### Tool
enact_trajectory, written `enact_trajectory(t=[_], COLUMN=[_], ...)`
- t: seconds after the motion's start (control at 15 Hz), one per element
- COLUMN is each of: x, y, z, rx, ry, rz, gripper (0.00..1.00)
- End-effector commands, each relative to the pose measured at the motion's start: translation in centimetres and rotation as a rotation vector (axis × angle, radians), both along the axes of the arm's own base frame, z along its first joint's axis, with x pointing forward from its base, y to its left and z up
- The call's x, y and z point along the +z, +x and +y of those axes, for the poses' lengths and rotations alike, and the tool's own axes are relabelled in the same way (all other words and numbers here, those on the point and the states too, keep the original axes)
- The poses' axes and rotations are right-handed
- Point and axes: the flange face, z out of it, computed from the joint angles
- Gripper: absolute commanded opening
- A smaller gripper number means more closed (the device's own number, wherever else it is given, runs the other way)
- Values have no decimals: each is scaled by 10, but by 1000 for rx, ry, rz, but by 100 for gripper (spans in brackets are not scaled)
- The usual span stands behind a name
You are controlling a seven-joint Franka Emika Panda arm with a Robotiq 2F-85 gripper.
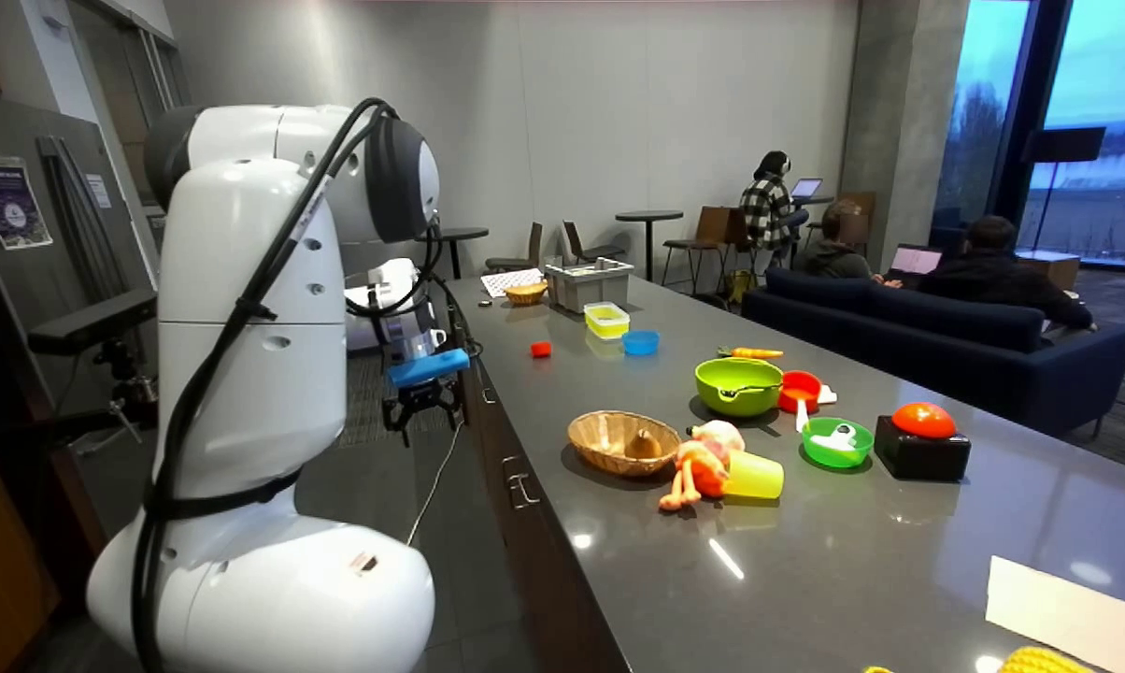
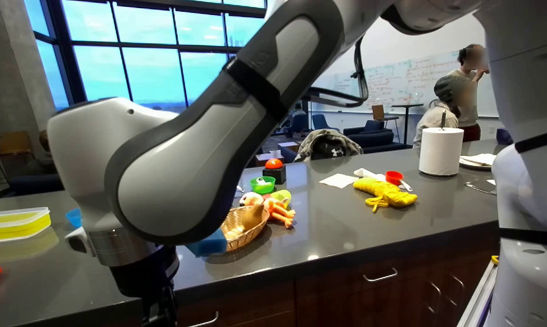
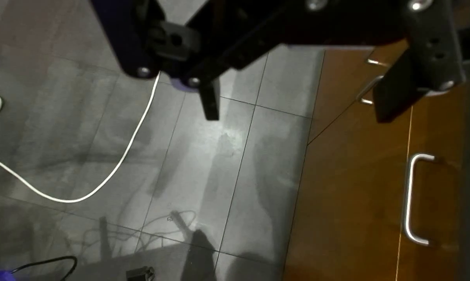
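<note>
Leftmost in the wrist view, a thin white cable [image 3: 71, 201] curves over the grey tiled floor [image 3: 270, 164], below and to the left of the black two-fingered gripper [image 3: 297, 117]. The gripper's fingers stand wide apart, with nothing held between them. The brown wooden cabinet front [image 3: 356, 175] is what lies nearest, to the gripper's right in this view and passing behind the right-hand finger; no contact can be made out. A slanting silver metal handle [image 3: 369, 89] shows just beside that finger, though how deep it lies cannot be told. Further right and lower in the frame is a long silver bar handle [image 3: 409, 199], outside the span of the gap between the fingertips. Its long axis runs up and down the view, roughly square to the line joining the fingertips, so I judge that this line crosses the bar's direction rather than following it.

In an exterior view the gripper points downward beside the dark grey countertop [image 1: 562, 393]. To the right of it, well apart, are a small red piece [image 1: 540, 349], an oval wicker basket [image 1: 605, 458] and a round blue bowl [image 1: 641, 344].
</note>
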Motion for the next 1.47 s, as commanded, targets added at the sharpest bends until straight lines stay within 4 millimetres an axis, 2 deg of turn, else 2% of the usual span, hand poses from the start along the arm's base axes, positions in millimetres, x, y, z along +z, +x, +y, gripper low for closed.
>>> enact_trajectory(t=[0.0, 0.33, 0.93, 1.4], x=[-19, -33, -58, -76], y=[6, 22, 57, 52], z=[8, 7, -7, -2], rx=[5, 15, -57, -46], ry=[-16, -36, -38, -26], rz=[-24, -41, -41, -16], gripper=[100, 100, 100, 100])
